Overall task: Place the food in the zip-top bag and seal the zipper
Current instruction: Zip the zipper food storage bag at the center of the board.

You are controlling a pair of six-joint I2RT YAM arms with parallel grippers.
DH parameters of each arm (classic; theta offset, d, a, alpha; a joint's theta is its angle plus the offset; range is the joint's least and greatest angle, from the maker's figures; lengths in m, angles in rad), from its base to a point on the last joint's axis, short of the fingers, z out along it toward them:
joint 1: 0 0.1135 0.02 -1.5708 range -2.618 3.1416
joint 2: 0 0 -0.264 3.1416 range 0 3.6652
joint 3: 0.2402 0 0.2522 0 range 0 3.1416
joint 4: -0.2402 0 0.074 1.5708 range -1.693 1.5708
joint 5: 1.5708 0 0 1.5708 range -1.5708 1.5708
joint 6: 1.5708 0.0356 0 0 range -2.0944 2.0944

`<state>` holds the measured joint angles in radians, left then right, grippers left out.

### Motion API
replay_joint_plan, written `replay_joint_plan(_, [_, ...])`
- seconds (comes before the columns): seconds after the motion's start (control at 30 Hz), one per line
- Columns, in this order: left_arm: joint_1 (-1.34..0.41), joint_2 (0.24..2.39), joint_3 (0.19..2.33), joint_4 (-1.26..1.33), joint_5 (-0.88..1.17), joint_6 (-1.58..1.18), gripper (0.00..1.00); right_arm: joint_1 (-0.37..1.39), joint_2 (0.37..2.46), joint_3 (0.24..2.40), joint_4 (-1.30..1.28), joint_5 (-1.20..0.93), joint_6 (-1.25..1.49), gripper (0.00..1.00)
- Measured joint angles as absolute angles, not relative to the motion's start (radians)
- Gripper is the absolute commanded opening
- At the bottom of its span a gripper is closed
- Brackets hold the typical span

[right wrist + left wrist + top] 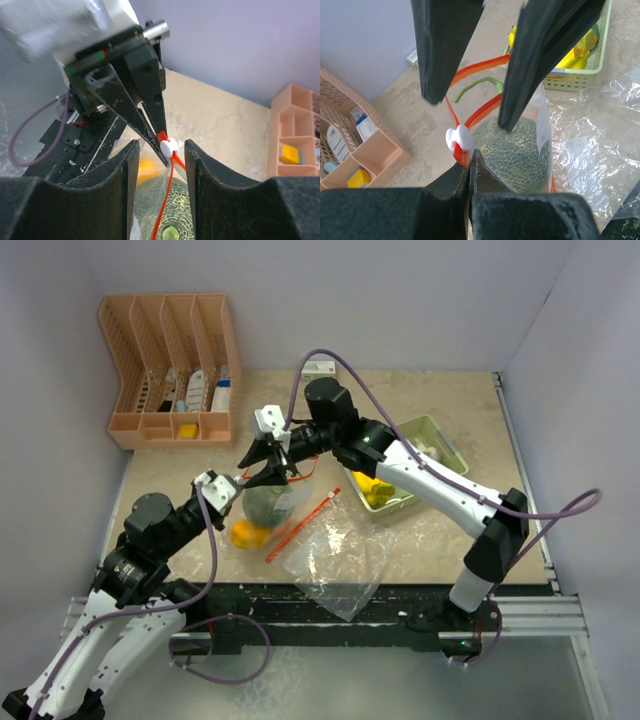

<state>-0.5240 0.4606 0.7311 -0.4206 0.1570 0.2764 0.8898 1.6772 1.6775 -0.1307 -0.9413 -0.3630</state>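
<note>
Left tool [469, 172] clamped tight on the red zipper [480, 67] of the zip-top bag [542, 125], right below the white slider [458, 139]. Bag mouth is up, zipper sides spread apart above the slider.

Right tool [161, 146] at a medium gap, holding nothing. Its two fingers straddle the slider [169, 146] with clearance on both sides. In the left wrist view they hang down from the top edge of the frame, one on each side of the zipper.

Food:
- green netted melon [515, 152] inside the bag, lower centre of that frame, directly under the zipper
- orange piece [248, 534] at the bag's lower-left end in the top view, touching the melon [268, 505]. Can't tell if it's inside the plastic
- yellow pieces [375, 490] in the pale green tray [440, 440], right of centre, well apart from the bag

Both tools meet centre-left of the top view, over the bag [275, 505].

Second clear bag [340, 565] lies flat on the tabletop [440, 530], lower centre. Peach organizer [170, 370] upper left
</note>
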Motion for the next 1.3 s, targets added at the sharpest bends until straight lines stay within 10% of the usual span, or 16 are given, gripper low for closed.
replay_joint_plan(0.8, [-0.524,0.459,0.735,-0.437,0.184,0.281,0.00,0.890,1.809,1.758,-0.139,-1.015,-0.344,0.39])
replay_joint_plan(1.13, [-0.524,0.440,0.735,-0.453,0.176,0.281,0.00,0.890,1.822,1.772,-0.197,-1.026,-0.347,0.02])
replay_joint_plan(1.3, [-0.524,0.435,0.735,-0.459,0.171,0.281,0.00,0.889,1.834,1.785,-0.200,-1.036,-0.340,0.00])
